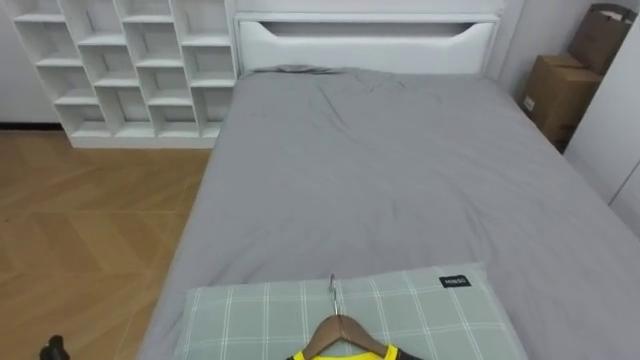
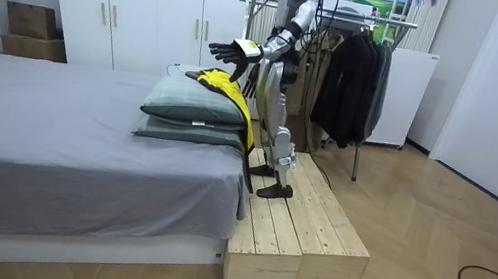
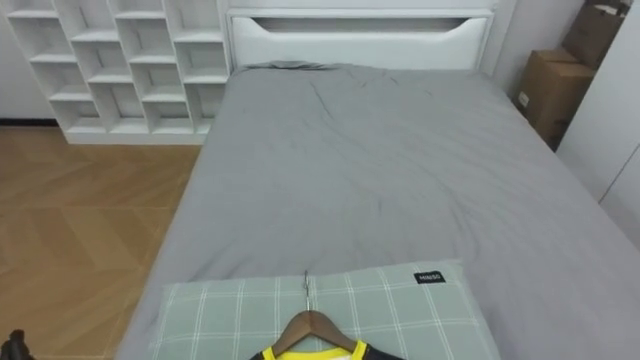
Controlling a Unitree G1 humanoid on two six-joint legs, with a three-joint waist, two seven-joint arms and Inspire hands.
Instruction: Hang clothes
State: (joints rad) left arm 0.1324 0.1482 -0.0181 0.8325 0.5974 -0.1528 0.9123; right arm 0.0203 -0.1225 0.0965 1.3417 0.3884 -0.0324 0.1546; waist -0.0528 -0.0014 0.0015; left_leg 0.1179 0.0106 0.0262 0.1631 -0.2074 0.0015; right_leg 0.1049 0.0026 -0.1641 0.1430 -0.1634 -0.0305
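Task barely begun, by my read. Yellow shirt (image 1: pixel 340 354) is already on the wooden hanger (image 1: pixel 340 333) but lies on the top pillow (image 1: pixel 260 310), at 6 o'clock in the eye views, hook toward 12. Nothing's gripping it. L hand (image 2: pixel 233 51) hovers over the pillows w/ fingers spread wide, empty. Left to do: grab hanger, turn round, hook it on the clothes rack (image 2: pixel 351 17) behind the robot, which stands on a wooden platform (image 2: pixel 300 229) at the bed (image 1: pixel 400 170) end.

Counts: 1 hanger, 1 yellow shirt, 2 stacked pillows, 1 rack w/ several dark garments (image 2: pixel 349 85), 1 shelf unit (image 1: pixel 130 70) at 10 o'clock, 2 cardboard boxes (image 1: pixel 560 95) at 2 o'clock.
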